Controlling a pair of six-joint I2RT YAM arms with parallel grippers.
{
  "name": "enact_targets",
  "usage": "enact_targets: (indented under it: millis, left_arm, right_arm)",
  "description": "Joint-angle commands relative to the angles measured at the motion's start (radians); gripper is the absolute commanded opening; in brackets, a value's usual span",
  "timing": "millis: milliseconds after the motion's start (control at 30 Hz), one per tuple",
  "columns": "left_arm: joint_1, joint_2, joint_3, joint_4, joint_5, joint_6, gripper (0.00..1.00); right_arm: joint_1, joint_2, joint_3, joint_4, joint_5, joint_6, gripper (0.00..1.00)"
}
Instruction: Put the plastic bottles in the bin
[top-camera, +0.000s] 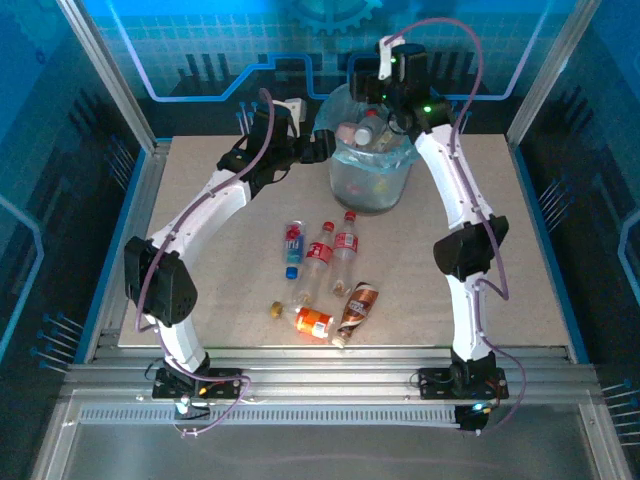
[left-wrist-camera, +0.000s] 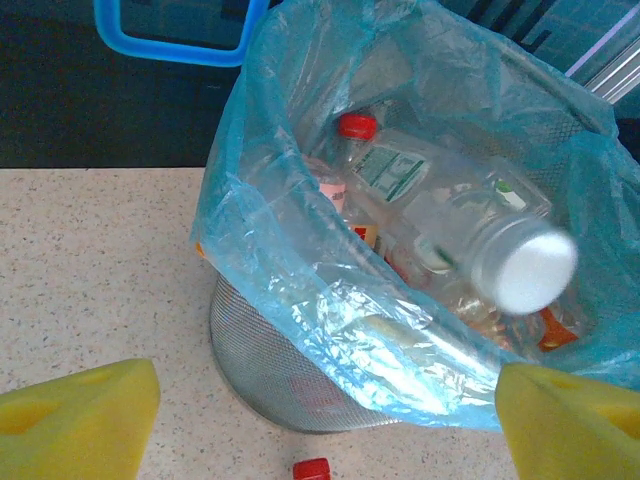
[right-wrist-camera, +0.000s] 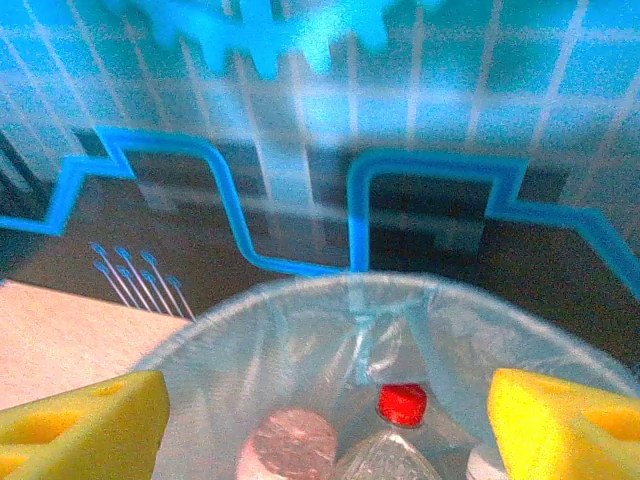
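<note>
Spread wide and empty, the right gripper (right-wrist-camera: 325, 435) hangs over the round grey mesh bin lined with a crinkly light-blue plastic bag (top-camera: 348, 188). At the bin's 9 o'clock rim, the left gripper (left-wrist-camera: 325, 440) is equally wide, holding nothing. Inside the bin lie clear plastic bottles (left-wrist-camera: 400, 175), one red-capped. Five more bottles (top-camera: 318, 260) lie on the speckled beige table (top-camera: 520, 250) at its 6 to 7 o'clock.
</note>
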Motion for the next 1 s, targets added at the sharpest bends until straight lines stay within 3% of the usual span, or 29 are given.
enact_targets:
  millis: [0,133,267,500,767,967]
  left_arm:
    - [0.006,-0.05,-0.021,0.016,-0.013,0.005,0.88]
    - [0.005,-0.053,-0.029,0.011,-0.015,0.006,0.88]
    - [0.006,-0.062,-0.039,0.015,-0.019,0.008,0.88]
    - [0.006,-0.079,-0.033,0.005,-0.017,0.008,0.88]
    - [0.005,-0.167,-0.062,-0.031,-0.015,0.004,0.87]
    - [-0.008,-0.289,-0.136,-0.126,0.001,0.01,0.86]
  right_arm:
    - [0.0,-0.038,-0.037,0.044,-0.023,0.031,0.74]
    - [-0.006,-0.008,-0.024,-0.029,-0.066,0.054,0.59]
    - [-0.007,0.01,-0.052,-0.075,-0.121,0.066,0.51]
    - [-0.008,0.037,-0.016,-0.149,-0.156,0.097,0.51]
    - [0.01,-0.047,0.061,-0.17,-0.152,0.108,0.54]
    - [0.08,-0.213,-0.089,-0.205,-0.143,0.076,0.6]
